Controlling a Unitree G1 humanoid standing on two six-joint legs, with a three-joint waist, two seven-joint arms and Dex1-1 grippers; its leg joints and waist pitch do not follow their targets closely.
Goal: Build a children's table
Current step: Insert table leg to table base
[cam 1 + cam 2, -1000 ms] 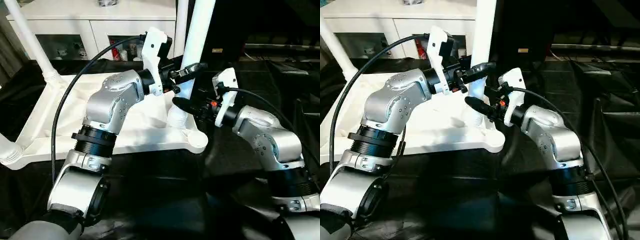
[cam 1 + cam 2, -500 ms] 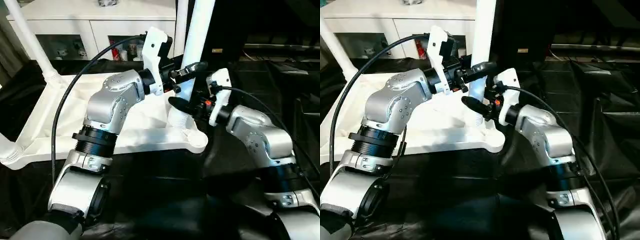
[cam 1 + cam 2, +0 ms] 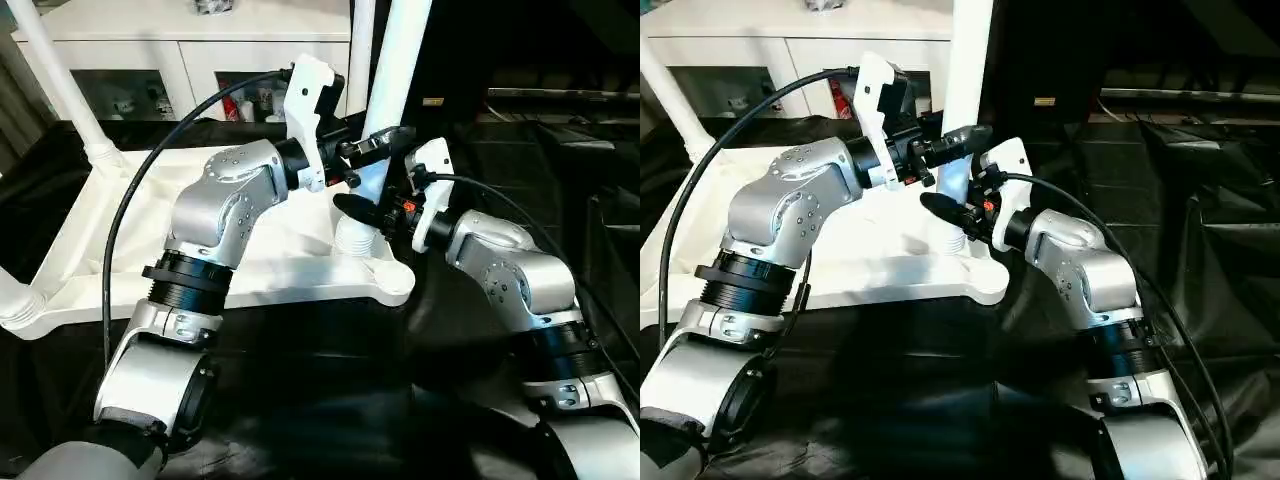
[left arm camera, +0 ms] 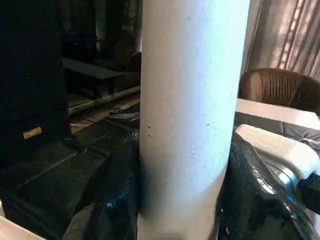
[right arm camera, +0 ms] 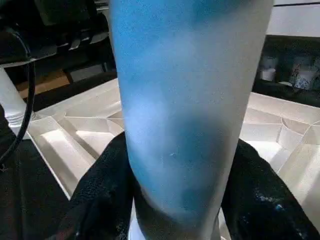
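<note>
Where the white tabletop (image 3: 120, 200) lies upside down on the black-covered work table (image 3: 330, 400), its near edge runs left to right, with a dark stretch of cloth open between it and the robot; to the right of the rounded near-right corner the cloth is rumpled but free of objects. Behind the far edge stands a white cabinet (image 3: 180, 40) with glass doors.

At that near-right corner a leg (image 3: 395, 60) rises from its round socket (image 3: 357, 235), a smooth white tube whose long axis runs almost straight up, leaning slightly to the right at the top. Another leg (image 3: 60, 85) stands at the far-left corner, tilted leftward, and the base of a third (image 3: 12, 300) shows at the near-left corner.

The left gripper (image 3: 385, 140) is clamped across the near-right leg higher up, its black textured fingers (image 4: 112, 200) pressed on either side of the tube. The right gripper (image 3: 362, 212) grasps the same leg lower down, just above the socket, its fingers (image 5: 100, 200) wrapped around both sides. The tabletop's underside shows ribbed, triangular moulded compartments of matte white plastic.
</note>
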